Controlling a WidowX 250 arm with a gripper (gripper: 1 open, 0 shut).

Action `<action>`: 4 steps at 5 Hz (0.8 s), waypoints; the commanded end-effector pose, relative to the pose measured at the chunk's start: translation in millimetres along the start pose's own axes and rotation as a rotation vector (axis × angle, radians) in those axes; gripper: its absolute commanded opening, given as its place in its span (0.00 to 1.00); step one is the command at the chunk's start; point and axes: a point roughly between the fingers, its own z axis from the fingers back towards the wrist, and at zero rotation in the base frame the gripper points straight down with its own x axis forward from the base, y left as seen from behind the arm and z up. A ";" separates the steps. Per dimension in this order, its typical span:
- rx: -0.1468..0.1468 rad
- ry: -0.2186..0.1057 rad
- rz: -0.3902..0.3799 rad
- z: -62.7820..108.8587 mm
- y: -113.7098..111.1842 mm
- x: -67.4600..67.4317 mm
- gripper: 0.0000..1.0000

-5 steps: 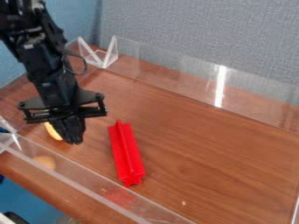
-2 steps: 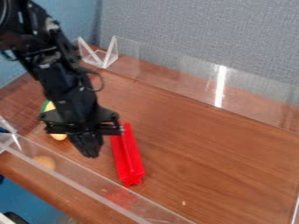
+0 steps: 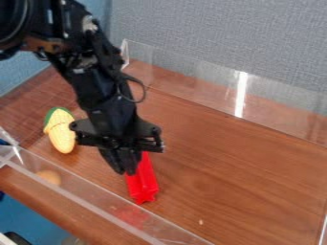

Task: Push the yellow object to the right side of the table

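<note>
Toy (image 3: 60, 136), yellow with green cap, on counter (image 3: 236, 177) at left of view, just beside end effector (image 3: 128, 169). Cannot tell whether open or closed; no sign of gripping toy. Pointing down over far end of red bar (image 3: 143, 180), wrong side for a rightward push, by judgement. Best to lift clear, swing round to toy's far left, lower close to wood, then press low through toy's middle, slow and steady. Likely to roll; bar probably in the way, so steer around. Arm (image 3: 96, 72) reaching down from upper left, leaning across view.
</note>
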 end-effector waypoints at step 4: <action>-0.016 -0.148 -0.041 73.9 -11.0 31.2 0.00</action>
